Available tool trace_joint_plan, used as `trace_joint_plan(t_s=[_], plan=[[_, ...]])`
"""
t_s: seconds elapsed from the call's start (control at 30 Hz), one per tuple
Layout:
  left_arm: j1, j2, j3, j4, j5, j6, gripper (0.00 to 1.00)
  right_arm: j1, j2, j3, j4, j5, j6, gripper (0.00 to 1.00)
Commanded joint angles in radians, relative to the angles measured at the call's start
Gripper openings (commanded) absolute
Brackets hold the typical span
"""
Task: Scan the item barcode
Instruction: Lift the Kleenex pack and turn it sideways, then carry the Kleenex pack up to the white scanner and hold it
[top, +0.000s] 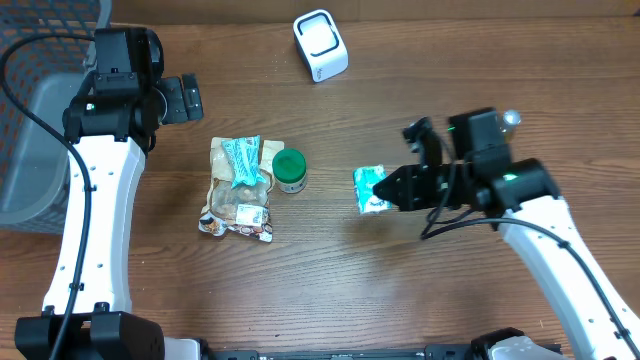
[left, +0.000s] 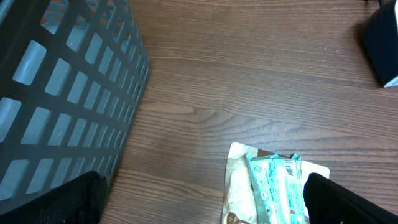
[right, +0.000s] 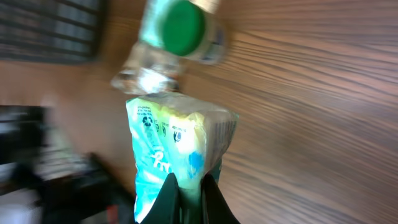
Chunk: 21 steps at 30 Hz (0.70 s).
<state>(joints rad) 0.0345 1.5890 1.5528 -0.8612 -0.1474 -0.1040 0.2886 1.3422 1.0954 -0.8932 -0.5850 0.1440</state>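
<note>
Right gripper (top: 388, 189) pinched shut on one small packet (top: 370, 190), teal and white with printed symbols, held over the table's right of centre. The packet's free end points toward the one green-lidded jar (top: 290, 170); its longer side runs across the fingers. Beyond lie two stacked snack bags (top: 238, 200), then the left gripper (top: 190, 97), wide open and empty, one white scanner (top: 320, 45) and one grey basket (top: 40, 150)
</note>
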Motion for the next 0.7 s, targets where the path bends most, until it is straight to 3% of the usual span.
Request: trace_joint_plan(t_s=[0.0, 0.3, 0.67], plan=[[-0.002, 0.001, 0.007, 0.001, -0.009, 0.007, 1.00, 0.100, 0.035, 0.017, 0.013, 0.362, 0.074, 0.04], [-0.002, 0.001, 0.007, 0.001, -0.010, 0.007, 0.99, 0.228, 0.169, 0.017, 0.064, 0.718, 0.096, 0.04], [-0.002, 0.001, 0.007, 0.001, -0.010, 0.007, 1.00, 0.227, 0.196, 0.017, 0.106, 0.735, 0.096, 0.04]])
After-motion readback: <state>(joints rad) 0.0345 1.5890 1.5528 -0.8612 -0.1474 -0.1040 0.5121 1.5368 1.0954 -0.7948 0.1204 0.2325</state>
